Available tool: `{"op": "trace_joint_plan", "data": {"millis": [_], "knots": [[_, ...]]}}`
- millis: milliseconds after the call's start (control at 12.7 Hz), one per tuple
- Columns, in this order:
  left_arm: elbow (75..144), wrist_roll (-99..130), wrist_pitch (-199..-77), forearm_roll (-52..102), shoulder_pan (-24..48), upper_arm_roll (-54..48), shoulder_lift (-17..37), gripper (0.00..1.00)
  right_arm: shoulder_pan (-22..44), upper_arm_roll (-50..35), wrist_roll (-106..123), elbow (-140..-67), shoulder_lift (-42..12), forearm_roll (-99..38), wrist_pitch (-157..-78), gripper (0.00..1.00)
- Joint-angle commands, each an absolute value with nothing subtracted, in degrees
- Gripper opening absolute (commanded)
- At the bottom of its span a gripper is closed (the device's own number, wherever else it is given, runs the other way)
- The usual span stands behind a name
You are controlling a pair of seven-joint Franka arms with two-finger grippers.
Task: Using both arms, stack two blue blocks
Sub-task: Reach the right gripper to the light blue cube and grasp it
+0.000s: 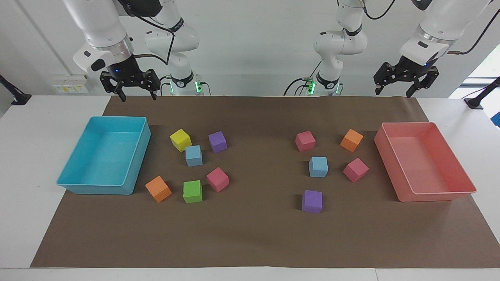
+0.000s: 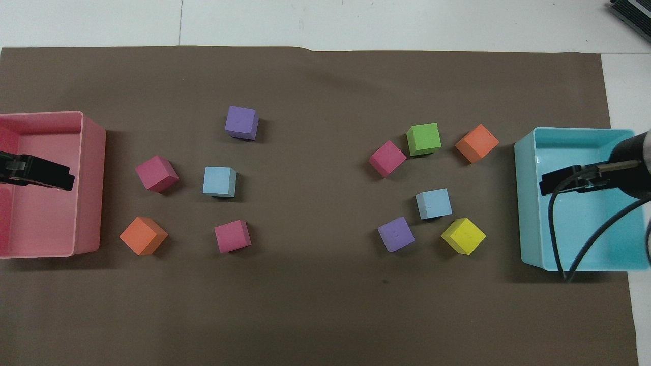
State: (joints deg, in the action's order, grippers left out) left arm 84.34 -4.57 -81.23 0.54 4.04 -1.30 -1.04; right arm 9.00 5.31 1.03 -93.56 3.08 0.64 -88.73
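Both white jointed arms hang high over their own ends of the bench [image 1: 250, 249], wrists bent down and tools pointing at the surface. The right arm's black two-finger gripper [image 1: 137, 95] hovers above the edge of the brown paper sheet [image 1: 258, 234] beside the big turquoise plastic tray [image 1: 138, 154], its fingers [image 1: 122, 95] spread apart and holding nothing; from overhead it [image 2: 552, 183] shows over the tray [image 2: 529, 203]. The left arm's black two-finger gripper [image 1: 392, 91] hangs up above the pink plastic tray [image 1: 394, 168], fingers [image 1: 410, 93] likewise apart and empty; from overhead it [image 2: 56, 179] reads over that tray [image 2: 91, 203]. Down on the paper, the two targets sit flat and well apart. One light sky-blue matte cube [image 1: 193, 155] rests toward the right arm's end, tucked between the yellow foam cube [image 1: 180, 140] and the purple foam cube [image 1: 217, 141], with the green foam cube [image 1: 192, 191] farther from the robots. Overhead it [image 2: 434, 203] lies just beside the yellow one [image 2: 463, 236]. The other light sky-blue matte cube [image 1: 318, 166] sits toward the left arm's end, near a magenta foam cube [image 1: 356, 169] and an orange foam cube [image 1: 351, 140]; overhead it [image 2: 219, 181] stands alone. Neither blue cube is touched by any gripper.
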Motion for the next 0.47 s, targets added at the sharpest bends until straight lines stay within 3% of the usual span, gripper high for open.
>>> {"op": "trace_joint_plan", "data": {"millis": [0,392], "knots": [[86.0,-4.0,-82.3,0.5,3.6,-1.6,-2.5,1.0,10.1,5.2,2.2,-98.4,3.4,0.4,-94.2,1.0],[86.0,-4.0,-87.9,1.8,3.6,-1.5,-2.0,1.0,15.1,5.2,-3.7,-106.5,-0.3,0.2,-105.5,1.0]]}}
